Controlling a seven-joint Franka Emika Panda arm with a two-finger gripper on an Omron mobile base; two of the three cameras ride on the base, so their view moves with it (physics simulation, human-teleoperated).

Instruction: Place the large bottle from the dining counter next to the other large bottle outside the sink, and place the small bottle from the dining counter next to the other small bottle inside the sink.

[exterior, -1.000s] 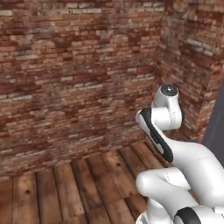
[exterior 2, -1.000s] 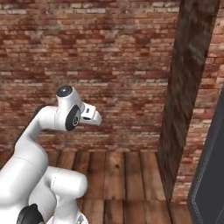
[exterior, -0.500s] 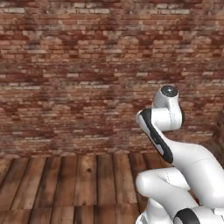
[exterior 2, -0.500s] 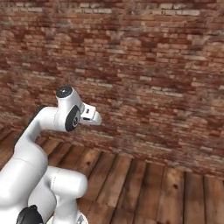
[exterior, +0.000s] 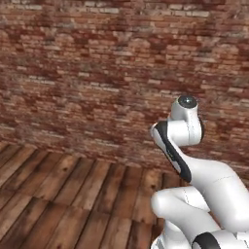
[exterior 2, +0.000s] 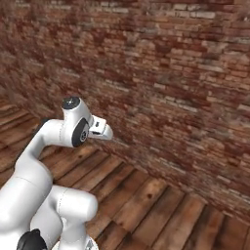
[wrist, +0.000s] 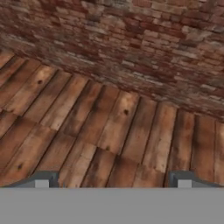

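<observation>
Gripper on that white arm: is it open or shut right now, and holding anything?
Gripper: open, holding nothing.

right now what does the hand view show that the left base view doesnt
Hand view alone: the tool with its two fingertips apart and nothing between them, looking down at bare planks. Left base view alone: the robot's folded white arm rising at the lower right. Shared: the red brick wall and the wooden plank floor.
</observation>
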